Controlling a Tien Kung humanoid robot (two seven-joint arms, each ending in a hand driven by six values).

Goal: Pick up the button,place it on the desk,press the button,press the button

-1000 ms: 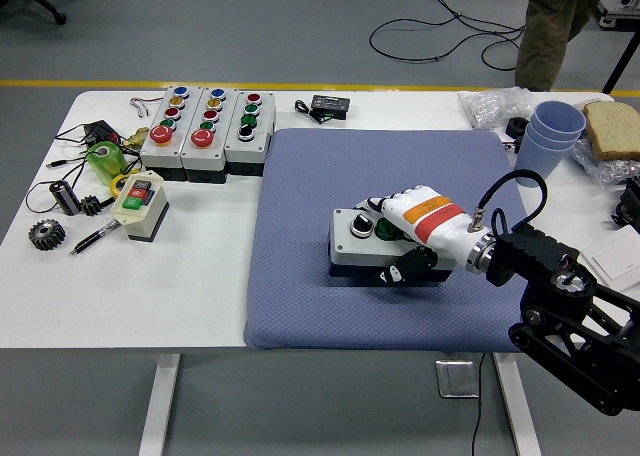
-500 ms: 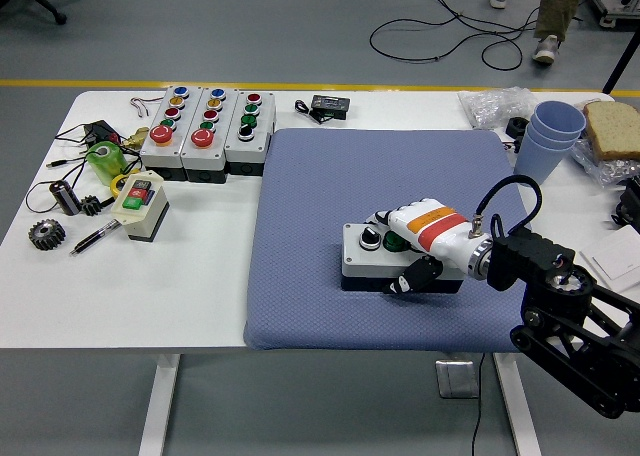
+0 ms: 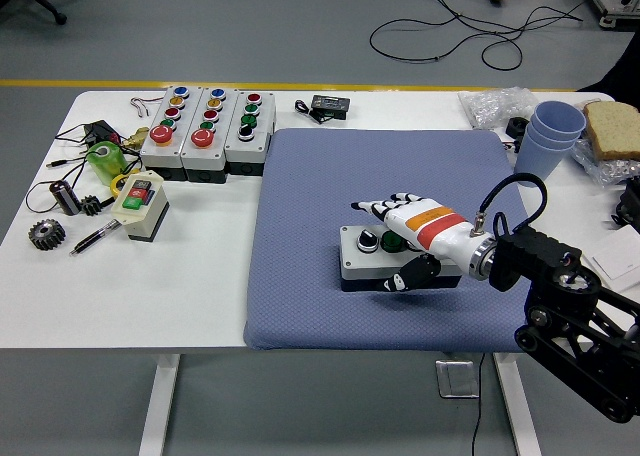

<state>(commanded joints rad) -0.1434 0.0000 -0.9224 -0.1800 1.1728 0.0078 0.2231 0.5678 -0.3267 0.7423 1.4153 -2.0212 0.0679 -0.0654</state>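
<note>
Change since earlier: compared with the head view of a second ago, the button box [image 3: 378,257] sits a little further right on the blue mat [image 3: 320,191], and the right hand [image 3: 408,238] has loosened from a wrap around the box to a lifted, opened pose over it.
Head view, task thing: the button box is a small grey case on a dark base, lying flat on the near middle part of the mat, with a black knob and a green button on its top face.
Head view, handling: it looks rigid and fairly light, probably hard plastic with smooth sides that could slip; the long sides of the case seem the sound place to take hold, leaving the top clear for pressing.
Head view, risk: on the soft mat it may rock or slide under a push off centre.
Head view, right hand: the white fingers [image 3: 385,207] are stretched out and spread above the far edge of the box, the dark thumb hangs at its near edge, and nothing is grasped.
Head view, right arm: it reaches in from the right, low over the bench [image 3: 200,276].
Head view, left arm: out of sight.
</note>
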